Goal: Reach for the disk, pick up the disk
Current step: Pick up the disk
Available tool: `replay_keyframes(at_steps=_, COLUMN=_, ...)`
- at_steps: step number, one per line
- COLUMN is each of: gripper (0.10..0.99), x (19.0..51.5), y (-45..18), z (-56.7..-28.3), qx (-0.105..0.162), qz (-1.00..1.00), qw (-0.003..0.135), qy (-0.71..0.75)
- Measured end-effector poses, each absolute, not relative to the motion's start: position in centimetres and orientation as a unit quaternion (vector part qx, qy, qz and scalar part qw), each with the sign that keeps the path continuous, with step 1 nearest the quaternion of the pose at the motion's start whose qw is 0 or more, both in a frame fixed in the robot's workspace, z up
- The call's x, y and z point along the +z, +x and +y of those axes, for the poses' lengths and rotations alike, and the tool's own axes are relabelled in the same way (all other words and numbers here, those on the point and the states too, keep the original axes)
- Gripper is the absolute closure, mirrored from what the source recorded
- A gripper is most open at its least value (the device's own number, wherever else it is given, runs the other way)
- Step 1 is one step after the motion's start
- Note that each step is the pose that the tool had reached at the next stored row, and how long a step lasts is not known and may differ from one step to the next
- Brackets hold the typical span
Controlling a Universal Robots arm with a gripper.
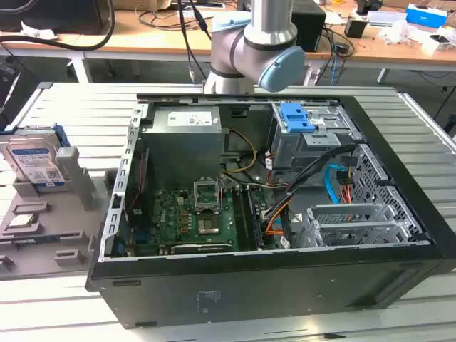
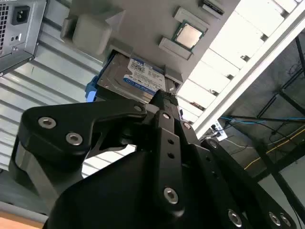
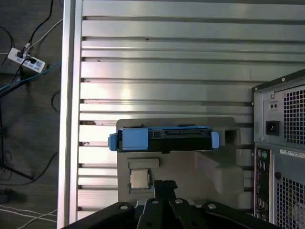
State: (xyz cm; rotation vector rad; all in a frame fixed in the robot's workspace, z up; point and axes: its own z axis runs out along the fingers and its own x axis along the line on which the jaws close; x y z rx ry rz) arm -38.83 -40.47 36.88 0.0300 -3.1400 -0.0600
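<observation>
Work surface is a slatted aluminium-profile table (image 1: pixel 64 107), with bright glare off the slats in the first wrist view. A wooden desk (image 1: pixel 142 39) runs behind it in the exterior view, cluttered with desk cables (image 1: pixel 153 18) and small boxes (image 1: pixel 426 16). The floor (image 3: pixel 28 124) is dark, with a white power strip (image 3: pixel 21 59) and loose floor cables (image 3: pixel 33 217) on it.

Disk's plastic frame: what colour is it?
Blue. The disk shows its frame best in the first wrist view.
</observation>
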Motion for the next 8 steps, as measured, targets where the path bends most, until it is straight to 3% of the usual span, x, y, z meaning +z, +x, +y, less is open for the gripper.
replay_keyframes(at_steps=8, gripper=0.980, x=36.88, y=-38.83, z=-40.47, qx=-0.019, qz=-0.998, qw=0.002, qy=0.066)
